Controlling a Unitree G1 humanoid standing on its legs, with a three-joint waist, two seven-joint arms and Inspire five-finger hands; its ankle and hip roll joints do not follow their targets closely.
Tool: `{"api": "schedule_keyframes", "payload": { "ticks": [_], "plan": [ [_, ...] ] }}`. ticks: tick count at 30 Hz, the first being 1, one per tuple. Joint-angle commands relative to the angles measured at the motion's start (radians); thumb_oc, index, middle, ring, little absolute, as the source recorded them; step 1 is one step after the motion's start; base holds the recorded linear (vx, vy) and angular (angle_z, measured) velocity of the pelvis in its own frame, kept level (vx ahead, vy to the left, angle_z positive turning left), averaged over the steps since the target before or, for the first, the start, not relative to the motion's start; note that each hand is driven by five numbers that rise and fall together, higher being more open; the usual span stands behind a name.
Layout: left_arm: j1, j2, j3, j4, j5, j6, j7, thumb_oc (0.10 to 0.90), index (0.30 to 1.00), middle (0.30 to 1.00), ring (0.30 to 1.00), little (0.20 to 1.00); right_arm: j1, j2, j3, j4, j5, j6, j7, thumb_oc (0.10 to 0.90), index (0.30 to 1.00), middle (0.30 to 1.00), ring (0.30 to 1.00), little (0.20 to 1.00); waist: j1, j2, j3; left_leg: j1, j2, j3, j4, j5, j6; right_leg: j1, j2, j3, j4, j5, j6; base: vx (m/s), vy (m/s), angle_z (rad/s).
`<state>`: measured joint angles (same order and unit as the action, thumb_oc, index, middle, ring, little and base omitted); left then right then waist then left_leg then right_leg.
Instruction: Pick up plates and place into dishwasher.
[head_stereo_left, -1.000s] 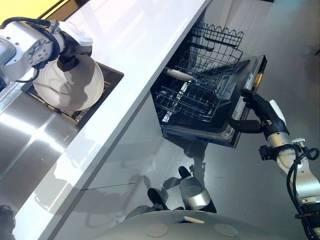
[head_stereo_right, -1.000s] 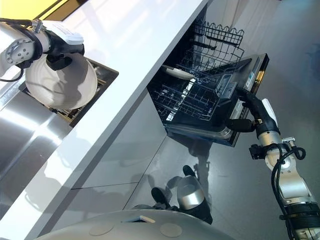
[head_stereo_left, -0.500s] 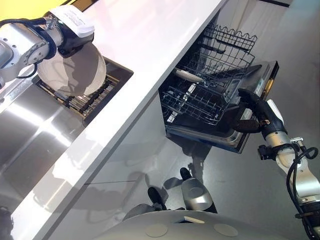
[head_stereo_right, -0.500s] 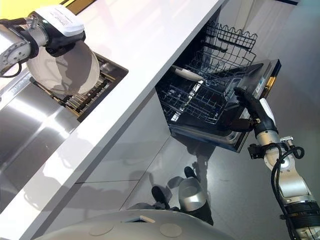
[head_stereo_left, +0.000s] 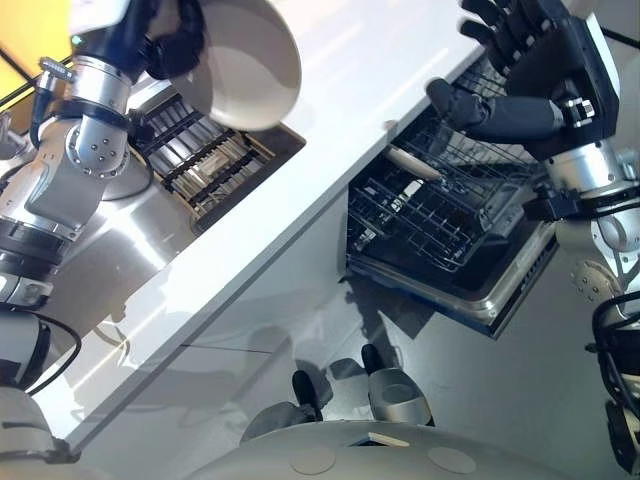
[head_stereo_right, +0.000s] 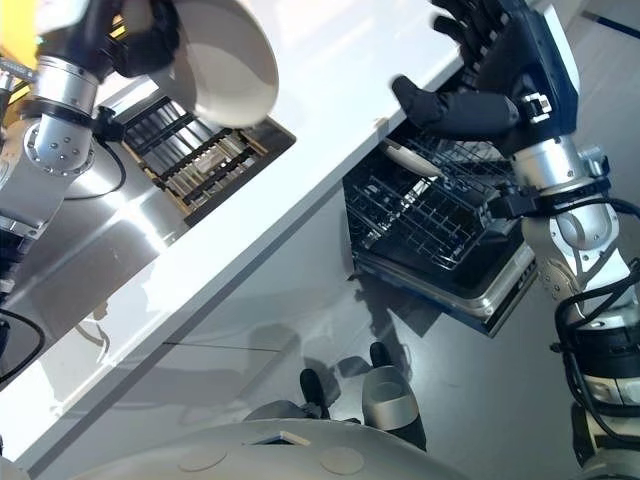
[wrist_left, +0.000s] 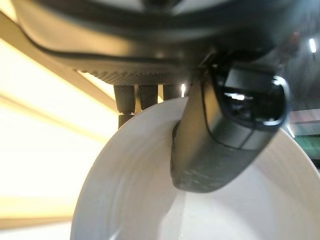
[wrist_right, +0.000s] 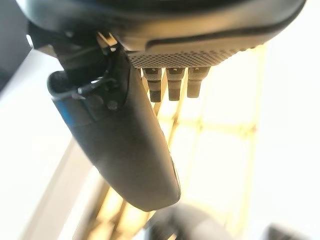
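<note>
My left hand (head_stereo_left: 170, 45) holds a white plate (head_stereo_left: 250, 60) by its rim, lifted above the sink and over the white counter (head_stereo_left: 330, 150). In the left wrist view the thumb (wrist_left: 225, 135) presses on the plate's face (wrist_left: 150, 200) with the fingers behind the rim. My right hand (head_stereo_left: 525, 75) is raised high above the open dishwasher, fingers spread and empty. The dishwasher's lower rack (head_stereo_left: 430, 215) is pulled out over the open door (head_stereo_left: 505, 295). Another white plate (head_stereo_left: 412, 162) stands in the rack at its back.
A sink with a dark drying rack (head_stereo_left: 205, 165) lies under the lifted plate, beside the steel drainboard (head_stereo_left: 110, 270). The white counter edge runs diagonally between the sink and the dishwasher. Grey floor (head_stereo_left: 520, 400) spreads below the door.
The left hand has lifted the plate out of the sink rack and carried it up and right over the counter. The right hand has risen from the door edge to above the rack.
</note>
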<state>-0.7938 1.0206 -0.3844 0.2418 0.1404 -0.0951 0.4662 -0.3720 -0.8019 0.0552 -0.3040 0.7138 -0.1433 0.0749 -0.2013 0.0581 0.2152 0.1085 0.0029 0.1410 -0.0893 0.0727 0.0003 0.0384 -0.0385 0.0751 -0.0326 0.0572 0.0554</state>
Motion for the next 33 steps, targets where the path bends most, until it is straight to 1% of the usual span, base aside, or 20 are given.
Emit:
{"api": "schedule_keyframes", "payload": {
  "ticks": [1,3,7,9,14,15,19,20,22,25,27,28,30,33],
  "plan": [
    [-0.09,0.042,0.124,-0.009,0.044,-0.012,0.197,0.1,0.3,0.3,0.3,0.2,-0.098,0.038,0.028,-0.069,0.036,-0.066,-0.027,0.8,0.9,0.9,0.9,0.9,0.028,-0.035,-0.143,0.033,-0.038,0.007,0.008,-0.116,0.038,-0.007,0.056,-0.016,0.05,-0.058,0.003,-0.04,-0.054,0.29],
    [-0.084,0.006,0.103,-0.024,0.069,0.005,0.218,0.1,0.3,0.3,0.3,0.2,-0.144,0.071,0.073,-0.069,0.026,-0.058,-0.044,0.8,0.9,0.9,0.9,0.9,0.04,-0.04,-0.148,0.032,-0.036,-0.004,0.009,-0.112,0.035,0.0,0.056,-0.027,0.049,-0.062,-0.002,-0.04,-0.053,0.28],
    [-0.076,-0.048,0.063,-0.039,0.111,0.014,0.245,0.1,0.3,0.3,0.3,0.2,-0.209,0.112,0.14,-0.06,-0.008,-0.028,-0.061,0.8,0.9,0.9,0.9,0.9,0.056,-0.049,-0.155,0.031,-0.034,-0.017,0.01,-0.106,0.029,0.012,0.055,-0.046,0.046,-0.065,-0.006,-0.02,-0.043,0.22],
    [-0.088,-0.08,0.027,-0.047,0.139,0.024,0.25,0.1,0.3,0.3,0.3,0.2,-0.252,0.136,0.187,-0.047,-0.01,-0.018,-0.073,0.8,0.9,0.9,0.9,0.9,0.067,-0.055,-0.161,0.031,-0.032,-0.028,0.011,-0.102,0.024,0.02,0.054,-0.058,0.044,-0.066,-0.009,-0.01,-0.041,0.2],
    [-0.105,-0.136,-0.019,-0.042,0.173,0.033,0.264,0.1,0.3,0.3,0.3,0.2,-0.303,0.202,0.242,-0.029,-0.031,-0.007,-0.107,0.8,0.9,0.9,0.9,0.9,0.079,-0.057,-0.167,0.031,-0.03,-0.04,0.011,-0.097,0.02,0.029,0.052,-0.072,0.04,-0.068,-0.013,0.0,-0.025,0.1],
    [-0.111,-0.155,-0.035,-0.047,0.177,0.041,0.263,0.1,0.3,0.3,0.3,0.2,-0.313,0.231,0.258,-0.022,-0.046,-0.001,-0.125,0.8,0.9,0.9,0.9,0.9,0.084,-0.058,-0.169,0.032,-0.029,-0.044,0.011,-0.096,0.019,0.035,0.051,-0.076,0.035,-0.067,-0.014,0.01,-0.028,0.09],
    [-0.1,-0.21,-0.061,-0.043,0.201,0.03,0.268,0.1,0.3,0.3,0.3,0.2,-0.33,0.296,0.291,-0.007,-0.062,0.034,-0.157,0.8,0.9,0.9,0.9,0.9,0.092,-0.059,-0.172,0.032,-0.029,-0.052,0.01,-0.095,0.016,0.041,0.05,-0.082,0.025,-0.064,-0.014,0.0,-0.016,0.08],
    [-0.1,-0.21,-0.061,-0.043,0.201,0.03,0.268,0.1,0.3,0.3,0.3,0.2,-0.33,0.296,0.291,-0.008,-0.062,0.035,-0.157,0.8,0.9,0.9,0.9,0.9,0.092,-0.059,-0.173,0.031,-0.029,-0.052,0.01,-0.094,0.016,0.041,0.05,-0.083,0.025,-0.064,-0.014,0.0,-0.011,0.03],
    [-0.096,-0.238,-0.084,-0.046,0.22,0.019,0.259,0.1,0.3,0.3,0.3,0.2,-0.342,0.33,0.314,0.021,-0.085,0.064,-0.184,0.8,0.9,0.9,0.9,0.9,0.097,-0.061,-0.174,0.029,-0.027,-0.053,0.009,-0.091,0.013,0.043,0.05,-0.086,0.019,-0.061,-0.015,0.0,0.0,0.0],
    [-0.086,-0.255,-0.095,-0.049,0.232,0.003,0.252,0.1,0.3,0.3,0.3,0.2,-0.343,0.347,0.322,0.053,-0.088,0.085,-0.188,0.8,0.9,0.9,0.9,0.9,0.101,-0.062,-0.176,0.028,-0.025,-0.055,0.009,-0.089,0.011,0.046,0.051,-0.089,0.014,-0.059,-0.015,0.0,0.0,0.0],
    [-0.083,-0.269,-0.106,-0.055,0.229,-0.013,0.239,0.1,0.3,0.3,0.3,0.2,-0.345,0.36,0.336,0.087,-0.082,0.117,-0.191,0.8,0.9,0.9,0.9,0.9,0.105,-0.063,-0.178,0.025,-0.024,-0.057,0.008,-0.086,0.01,0.048,0.05,-0.093,0.01,-0.057,-0.016,0.0,0.0,0.0],
    [-0.078,-0.274,-0.111,-0.061,0.233,-0.016,0.236,0.1,0.3,0.3,0.3,0.2,-0.344,0.366,0.343,0.101,-0.085,0.134,-0.192,0.696,0.811,0.811,0.811,0.796,0.107,-0.063,-0.177,0.025,-0.023,-0.057,0.008,-0.085,0.01,0.048,0.05,-0.095,0.009,-0.057,-0.017,0.0,0.0,0.0],
    [-0.07,-0.281,-0.111,-0.073,0.248,-0.016,0.23,0.1,0.3,0.3,0.3,0.2,-0.34,0.372,0.348,0.113,-0.078,0.156,-0.192,0.1,0.3,0.3,0.3,0.2,0.108,-0.064,-0.176,0.024,-0.022,-0.059,0.008,-0.083,0.009,0.048,0.051,-0.095,0.009,-0.056,-0.018,0.0,0.0,0.0],
    [-0.062,-0.276,-0.12,-0.092,0.261,-0.027,0.241,0.1,0.3,0.3,0.3,0.2,-0.316,0.376,0.359,0.151,-0.094,0.176,-0.207,0.1,0.3,0.3,0.3,0.2,0.112,-0.064,-0.174,0.023,-0.021,-0.065,0.005,-0.08,0.009,0.053,0.052,-0.099,0.004,-0.057,-0.02,0.0,0.0,0.0]
  ]
}}
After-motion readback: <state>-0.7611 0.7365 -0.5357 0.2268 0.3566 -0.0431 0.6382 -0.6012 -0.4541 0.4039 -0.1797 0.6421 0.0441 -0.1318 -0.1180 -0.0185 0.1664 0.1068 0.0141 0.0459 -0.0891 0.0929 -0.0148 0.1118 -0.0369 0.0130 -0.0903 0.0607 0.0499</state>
